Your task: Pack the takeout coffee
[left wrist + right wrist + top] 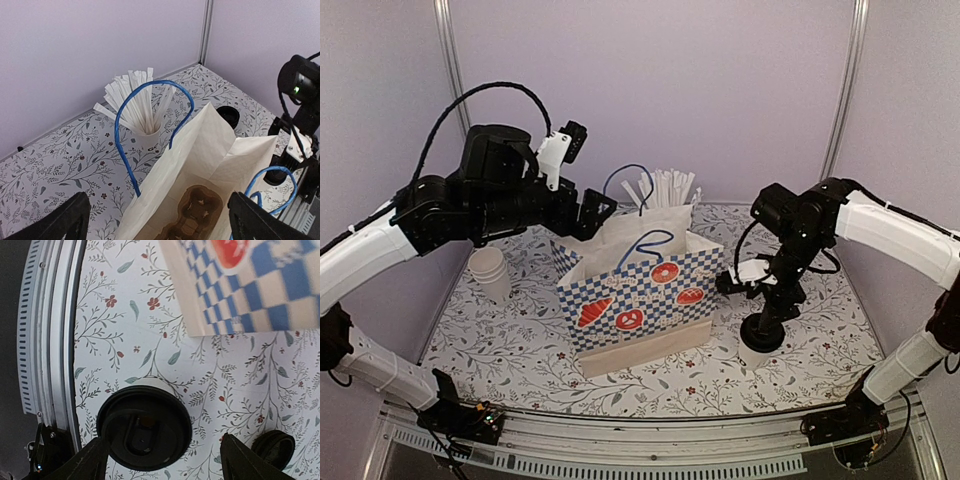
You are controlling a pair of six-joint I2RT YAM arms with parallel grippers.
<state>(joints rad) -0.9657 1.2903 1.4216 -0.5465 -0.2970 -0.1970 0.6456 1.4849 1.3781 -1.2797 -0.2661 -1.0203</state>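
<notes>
Right gripper (162,439): fingers spread wide, one on each side of the coffee's black lid, and holding nothing as far as I can see. The finger on the rail side looks right against the lid's rim; the other stands off.
Coffee (144,429): upright on the table (800,380), right of the bag, near the front rail, directly under the right wrist.
Left gripper (160,212): wide open and empty, hanging above the bag's mouth.
Step in hand: taking hold of the cup, I'd say; nothing is packed yet.
Doing it well: centre the fingers on the cup, drop below the lid and close gently on the paper wall. Paper dents, and a squeezed lid may pop.
Carrying: keep it upright and lift well above the bag's top edge before crossing.
Bag (640,295): standing open, with blue handles (150,95) arching over the mouth and likely to snag. A brown shape lies inside; I cannot tell what it is.
Edges: the front rail (50,340) is close on one side of the cup and a loose black lid (273,450) lies near on the other.
Open room: the table between cup and bag is free. The straw cup (665,188) behind the bag and the stacked cups (490,270) to its left are well off the path.
</notes>
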